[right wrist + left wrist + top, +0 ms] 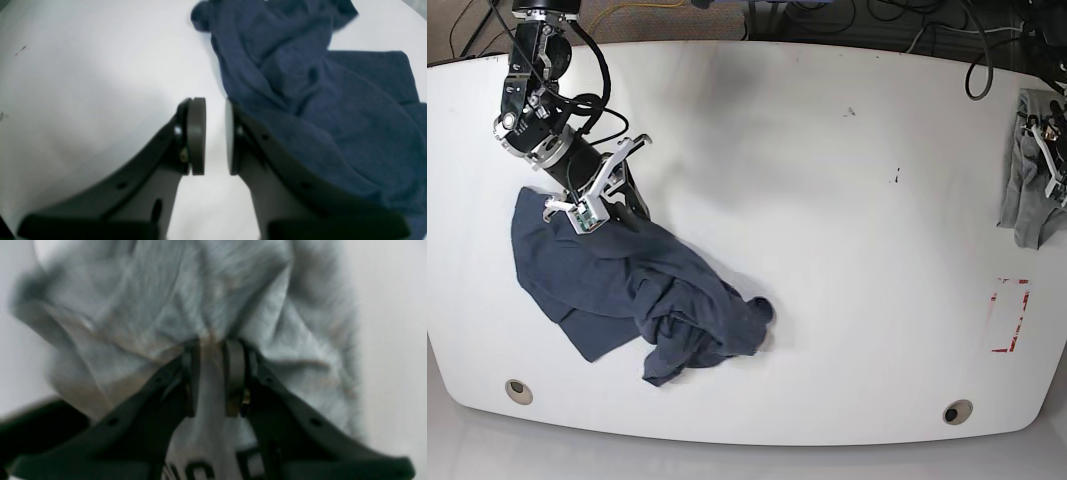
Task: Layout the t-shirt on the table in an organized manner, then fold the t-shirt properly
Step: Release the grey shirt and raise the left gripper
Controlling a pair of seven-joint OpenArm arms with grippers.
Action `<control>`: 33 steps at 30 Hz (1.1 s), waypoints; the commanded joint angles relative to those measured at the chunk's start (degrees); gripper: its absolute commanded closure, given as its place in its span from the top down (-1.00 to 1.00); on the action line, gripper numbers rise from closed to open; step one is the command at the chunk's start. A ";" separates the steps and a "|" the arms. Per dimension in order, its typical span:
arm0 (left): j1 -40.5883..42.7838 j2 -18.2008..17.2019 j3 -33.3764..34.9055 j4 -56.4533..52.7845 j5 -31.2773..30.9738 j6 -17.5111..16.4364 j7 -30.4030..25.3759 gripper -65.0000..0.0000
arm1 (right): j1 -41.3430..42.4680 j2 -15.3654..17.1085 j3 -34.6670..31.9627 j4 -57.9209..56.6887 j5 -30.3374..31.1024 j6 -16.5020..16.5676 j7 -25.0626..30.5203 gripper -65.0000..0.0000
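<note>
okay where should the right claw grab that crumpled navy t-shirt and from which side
Probably the flat squared flap of the navy t-shirt, the corner nearest the front table edge. It lies single-layered and clear of the bunched middle, so the right claw, now empty beside the shirt, could come straight down and pinch its edge.

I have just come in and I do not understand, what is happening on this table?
A two-armed robot is working with clothes on a white table. The left claw is shut on a gray garment at the table's edge. The right claw, jaws slightly apart and holding nothing, hovers beside a crumpled navy t-shirt. The t-shirt is not yet laid flat.
</note>
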 commanded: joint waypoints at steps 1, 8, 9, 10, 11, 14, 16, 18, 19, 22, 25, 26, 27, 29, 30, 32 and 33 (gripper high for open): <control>-0.58 -0.91 -0.57 3.13 -0.52 0.36 -0.93 -0.65 | 0.54 0.67 0.51 1.18 0.55 -0.05 1.53 -0.71; -0.58 1.20 -4.18 7.09 -0.16 0.36 -0.93 -0.65 | -0.78 0.59 0.51 1.18 0.72 -0.05 1.53 -0.71; -0.67 1.38 -4.27 7.88 -0.16 0.36 -0.93 -0.65 | -0.87 0.59 0.51 1.18 0.64 -0.05 1.53 -0.71; -0.76 1.47 -4.35 8.85 -0.16 0.36 -0.93 -0.65 | -0.87 0.59 0.51 1.18 0.55 -0.05 1.53 -0.71; -0.76 1.47 -4.35 9.20 -0.16 0.36 -0.93 -0.65 | -0.95 0.59 0.51 1.18 0.55 -0.05 1.53 -0.71; -0.85 1.56 -4.35 11.48 -0.25 0.36 -0.93 -0.65 | -1.04 0.59 0.33 1.00 0.55 -0.05 1.53 -0.71; -0.85 1.73 -4.18 12.54 -0.25 0.36 -0.93 -0.65 | -1.39 0.59 0.33 1.00 0.55 -0.05 1.53 -0.71; -0.94 2.43 -4.09 13.24 -0.34 0.36 -0.93 -0.65 | -1.57 0.50 0.24 1.00 0.55 -0.05 1.53 -0.71; -1.02 2.96 -4.09 13.51 -0.34 0.36 -0.93 -0.65 | -1.57 0.50 0.24 1.00 0.55 -0.05 1.53 -0.71; -1.11 3.93 -4.09 14.38 -0.34 0.36 -0.93 -0.65 | -1.57 0.50 0.24 1.18 0.72 -0.14 1.53 -0.70; -1.11 4.81 -4.09 15.18 -0.34 0.36 -0.93 -0.65 | -1.57 0.50 0.24 1.18 0.72 -0.14 1.53 -0.69; -1.11 5.16 -4.09 15.26 -0.34 0.36 -0.93 -0.65 | -1.57 0.50 0.24 1.18 0.72 -0.23 1.44 -0.69; -1.11 5.51 -4.00 15.35 -0.34 0.36 -0.93 -0.65 | -1.57 0.50 0.24 1.18 0.72 -0.23 1.18 -0.69; -1.11 6.13 -4.00 15.70 -0.34 0.36 -0.93 -0.65 | -1.30 0.50 0.42 1.18 0.72 -0.23 -0.14 -0.69; -1.11 6.30 -4.00 15.97 -0.34 0.36 -0.93 -0.65 | -1.22 0.50 0.42 1.18 0.72 -0.23 -0.58 -0.69; -1.11 7.01 -4.00 16.58 -0.34 0.36 -0.93 -0.65 | -1.13 0.67 0.51 1.26 0.72 -0.14 -1.73 -0.69; -1.11 7.18 -4.00 16.76 -0.34 0.36 -0.93 -0.65 | -1.13 0.76 0.51 1.26 0.72 -0.14 -1.90 -0.69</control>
